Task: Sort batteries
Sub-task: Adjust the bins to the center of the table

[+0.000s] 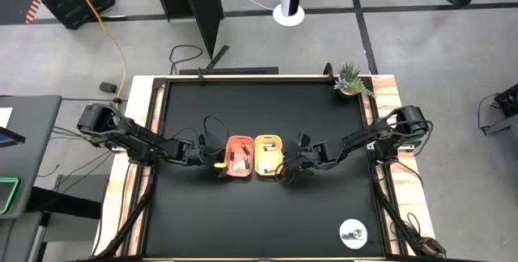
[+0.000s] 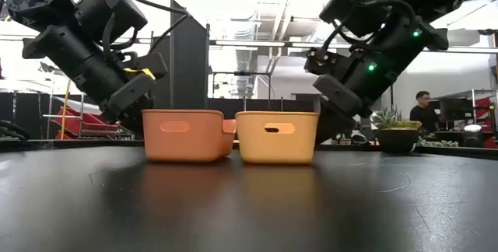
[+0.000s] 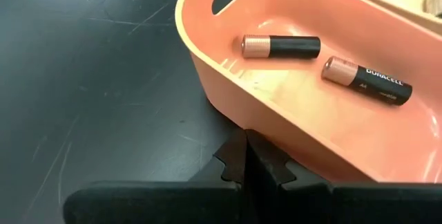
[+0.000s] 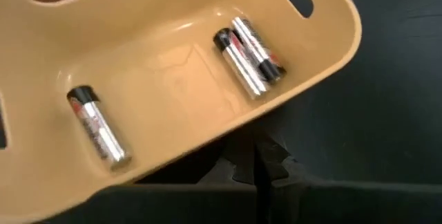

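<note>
My left gripper (image 1: 217, 162), fingers (image 3: 235, 162) pressed together on nothing, sits low just outside the left wall of the orange tray (image 1: 237, 156). Inside this tray lie two black-and-copper batteries (image 3: 281, 46), apart from each other on its floor. The yellow tray (image 1: 268, 154) stands immediately right of the orange one, their walls touching, both near the middle of the black worktop (image 1: 259, 213). It holds three silver batteries (image 4: 248, 57): two side by side near one end, one alone (image 4: 98, 134) toward the other. My right gripper (image 1: 285, 170), likewise clenched and empty, rests just outside the yellow tray's right wall. A silvery disc (image 1: 353, 233) lies well apart, near the worktop's front right corner.
</note>
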Controlling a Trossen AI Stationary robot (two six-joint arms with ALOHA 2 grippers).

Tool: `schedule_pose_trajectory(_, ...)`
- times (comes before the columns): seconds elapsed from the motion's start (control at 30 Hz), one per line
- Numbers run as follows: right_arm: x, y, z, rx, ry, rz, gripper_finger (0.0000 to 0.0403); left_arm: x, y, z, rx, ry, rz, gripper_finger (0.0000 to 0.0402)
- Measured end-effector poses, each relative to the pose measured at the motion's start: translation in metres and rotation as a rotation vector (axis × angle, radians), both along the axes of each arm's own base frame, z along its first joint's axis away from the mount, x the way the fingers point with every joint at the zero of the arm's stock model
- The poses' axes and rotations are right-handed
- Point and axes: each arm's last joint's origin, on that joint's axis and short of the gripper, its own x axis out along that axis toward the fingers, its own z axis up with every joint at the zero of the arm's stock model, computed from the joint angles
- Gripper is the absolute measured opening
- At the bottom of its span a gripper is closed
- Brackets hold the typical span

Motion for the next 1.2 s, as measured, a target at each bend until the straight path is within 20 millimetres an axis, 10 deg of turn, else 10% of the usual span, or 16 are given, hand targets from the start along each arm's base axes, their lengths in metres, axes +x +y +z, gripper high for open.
schedule_pose_trajectory(0.63, 0.003, 0.01, 0.004, 0.032, -0.025, 0.025, 0.0004, 0.001, -0.004, 0.001, -0.039, -0.039, 0.014, 0.0)
schedule_pose_trajectory(1.2, -0.023, 0.016, 0.03, -0.061, 0.044, -0.013, 0.011, -0.009, -0.003, 0.025, 0.025, -0.059, -0.035, 0.0073)
